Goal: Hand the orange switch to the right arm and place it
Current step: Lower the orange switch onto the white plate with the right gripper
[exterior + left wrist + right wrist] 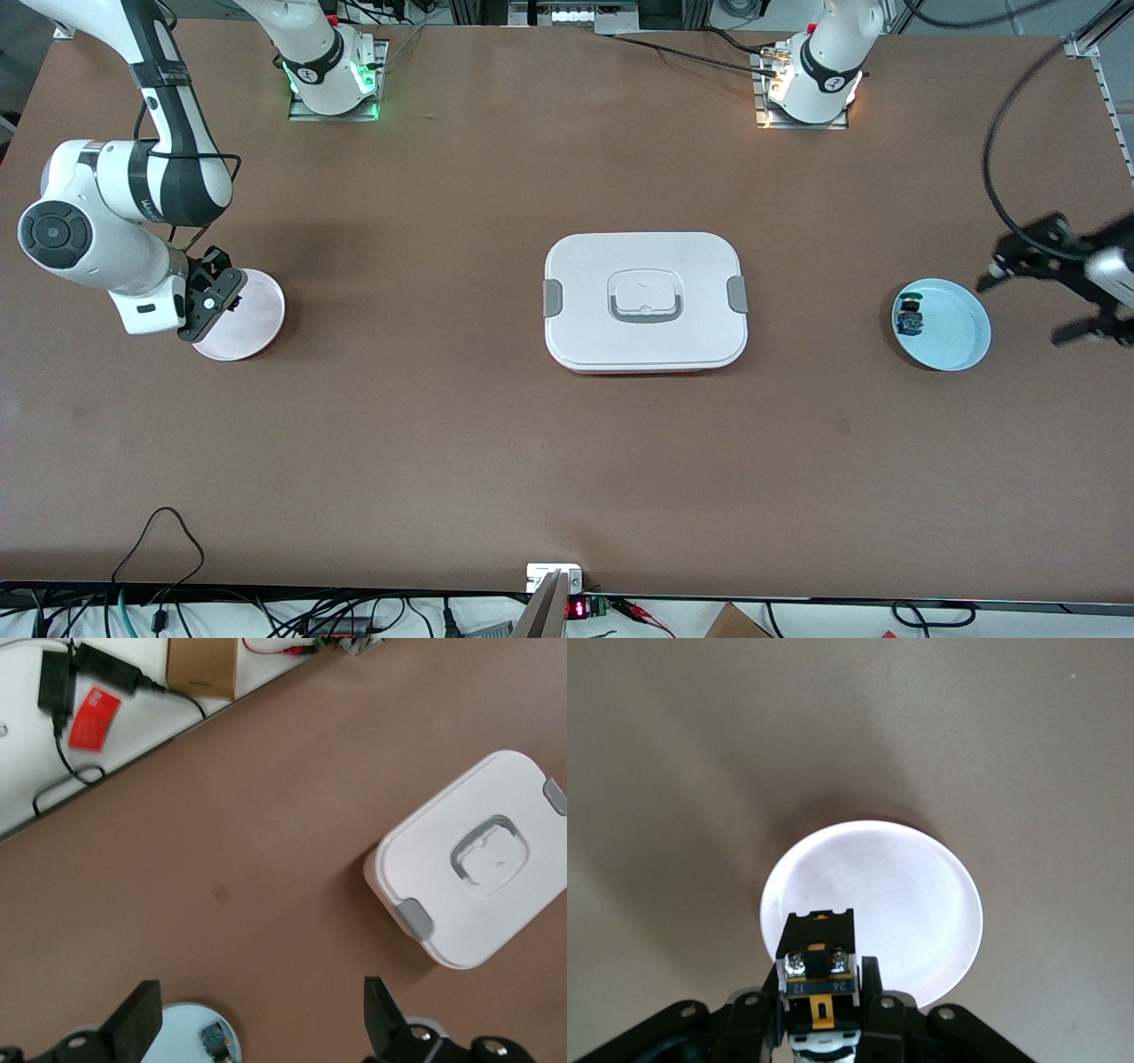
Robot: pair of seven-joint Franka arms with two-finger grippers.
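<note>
Landmark: the white lidded box sits at the middle of the worktop; every place below is given from it.
Orange switch: the orange switch is pinched in the right end effector, up in the air over the pink plate. Its black body with two screw heads and a small orange tab shows in the right wrist view, with the plate's white-looking bowl directly under it.
Right end effector: its fingers are pressed against the two sides of the switch. In the front view the right end effector hangs over the edge of the pink plate, toward the right arm's end of the worktop from the box.
Pink plate: round and shallow, on the worktop well apart from the box.
Left end effector: the left end effector is spread wide and holds nothing, hovering just past the blue plate at the left arm's end of the worktop. In the left wrist view its two dark fingertips stand far apart.
Blue plate: on the worktop well apart from the box, toward the left arm's end.
Blue switch: the blue switch lies in the blue plate, near the rim that faces the box.
</note>
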